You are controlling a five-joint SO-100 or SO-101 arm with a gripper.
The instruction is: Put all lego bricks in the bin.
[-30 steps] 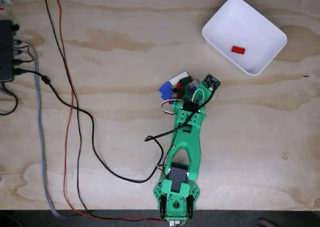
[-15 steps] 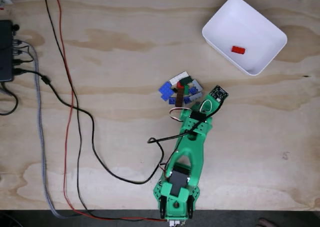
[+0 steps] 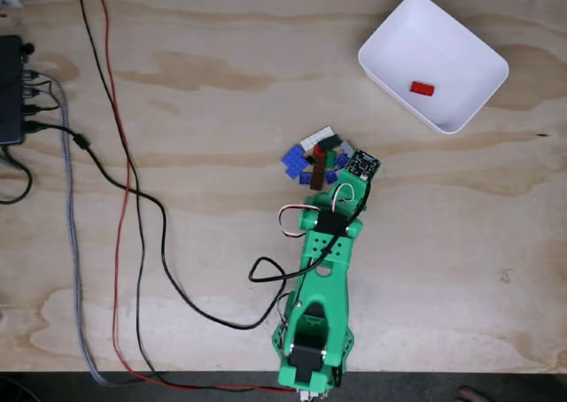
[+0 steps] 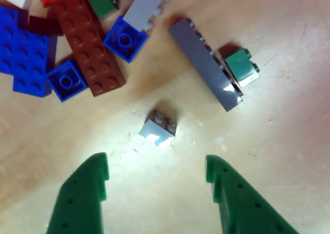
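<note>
- Fixed view: green arm [image 3: 321, 287] is lying along the worktop [image 3: 204, 101], base cut off at the bottom edge. Its head with the small black circuit board [image 3: 362, 164] is sitting over the right side of the lego bricks [image 3: 316, 157], hiding part of the pile. The pincer itself is under the head here, so I cannot tell its state from this view.
- Fixed view: the pile is too small and overlapped to be counting reliably; blue, white, red, brown and grey pieces are showing, all touching or overlapping.
- Fixed view: the bin [image 3: 386, 37] is sitting at upper right, well apart from the pile, turned at an angle. It is holding one red brick [image 3: 422, 88], lying toward its near side.
- Fixed view: black, red and grey cables [image 3: 124, 198] are running down the left side; a black box [image 3: 11, 92] is cut off at the left edge.
- Other view: the pincer [image 4: 157, 173] is standing released, two green fingers [image 4: 82, 198] spread wide, tips apart and gripping nothing.
- Other view: one small grey brick [image 4: 159, 127] is lying alone between and just ahead of the fingertips, touching neither.
- Other view: one long dark grey brick [image 4: 203, 61] is lying diagonally, with one small green brick [image 4: 242, 66] touching its right end.
- Other view: one brown plate [image 4: 87, 46], two small blue bricks [image 4: 124, 39], and one larger blue plate [image 4: 23, 53] are clustering at upper left. Red, white, green and light grey pieces are cut off at the top edge, shapes hard to make out.
</note>
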